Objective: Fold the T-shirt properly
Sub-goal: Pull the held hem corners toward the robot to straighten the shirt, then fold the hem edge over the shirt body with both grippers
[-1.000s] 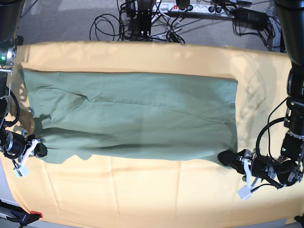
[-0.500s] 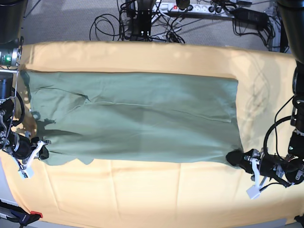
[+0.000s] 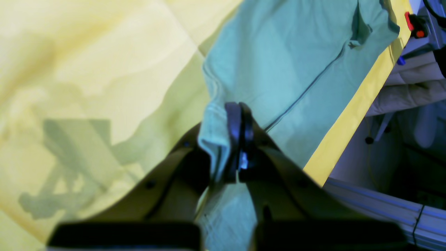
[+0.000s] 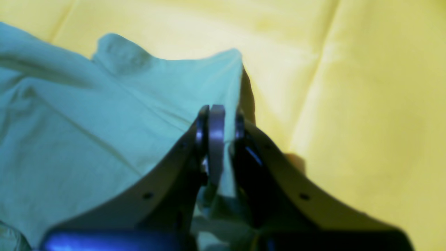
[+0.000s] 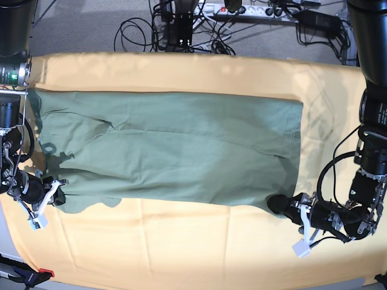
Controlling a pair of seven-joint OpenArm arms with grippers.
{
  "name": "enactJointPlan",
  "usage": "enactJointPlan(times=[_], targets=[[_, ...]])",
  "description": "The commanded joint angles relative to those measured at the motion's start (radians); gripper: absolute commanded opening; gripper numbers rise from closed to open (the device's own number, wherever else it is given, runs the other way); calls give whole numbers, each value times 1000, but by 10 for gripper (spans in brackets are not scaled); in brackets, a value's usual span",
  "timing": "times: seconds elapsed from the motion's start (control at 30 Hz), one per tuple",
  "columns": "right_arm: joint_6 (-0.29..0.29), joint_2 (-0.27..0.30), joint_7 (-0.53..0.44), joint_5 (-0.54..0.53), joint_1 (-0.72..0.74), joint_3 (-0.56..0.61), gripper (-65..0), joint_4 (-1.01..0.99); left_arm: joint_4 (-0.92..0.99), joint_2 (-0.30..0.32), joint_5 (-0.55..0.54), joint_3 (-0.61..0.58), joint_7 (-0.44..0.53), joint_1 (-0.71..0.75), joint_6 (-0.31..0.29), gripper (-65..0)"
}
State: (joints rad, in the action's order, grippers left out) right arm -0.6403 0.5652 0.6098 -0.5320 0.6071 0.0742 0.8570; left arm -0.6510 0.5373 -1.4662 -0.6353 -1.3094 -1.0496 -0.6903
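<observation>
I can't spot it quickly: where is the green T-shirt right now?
In the base view the T-shirt lies spread across the middle of the yellow-orange cloth, its two near corners pinched by the arms' jaws.

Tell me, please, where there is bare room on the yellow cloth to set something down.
A wide bare strip of yellow cloth runs below the T-shirt, between the left gripper and right gripper. A narrower band lies above the shirt. Both lower shirt corners are crowded by the grippers.
</observation>
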Motion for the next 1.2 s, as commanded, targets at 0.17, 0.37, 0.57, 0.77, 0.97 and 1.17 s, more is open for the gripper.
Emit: enactJointPlan(times=[0.17,0.37,0.57,0.77,0.97,1.17], targets=[[-55,37,-19,-21,36,-10,-650,15,-10,11,-17,10,-23,-42,-8,-650],[-58,37,80,-80,35,-10,-650,15,-10,11,-17,10,-87,-31,-8,-650],[-58,37,136,-107,35,-10,-650,15,-10,11,-17,10,-87,16,-8,-650],[-58,37,165,-95,35,-10,-650,15,-10,13,-17,10,-87,41,-8,-650],[-58,40,178,-88,34,-9,-650,15,-10,18,-17,10,-87,21,-8,-650],[-58,57,172,-89,33,-9,-650,15,-10,20,-17,10,-87,5,-8,-650]])
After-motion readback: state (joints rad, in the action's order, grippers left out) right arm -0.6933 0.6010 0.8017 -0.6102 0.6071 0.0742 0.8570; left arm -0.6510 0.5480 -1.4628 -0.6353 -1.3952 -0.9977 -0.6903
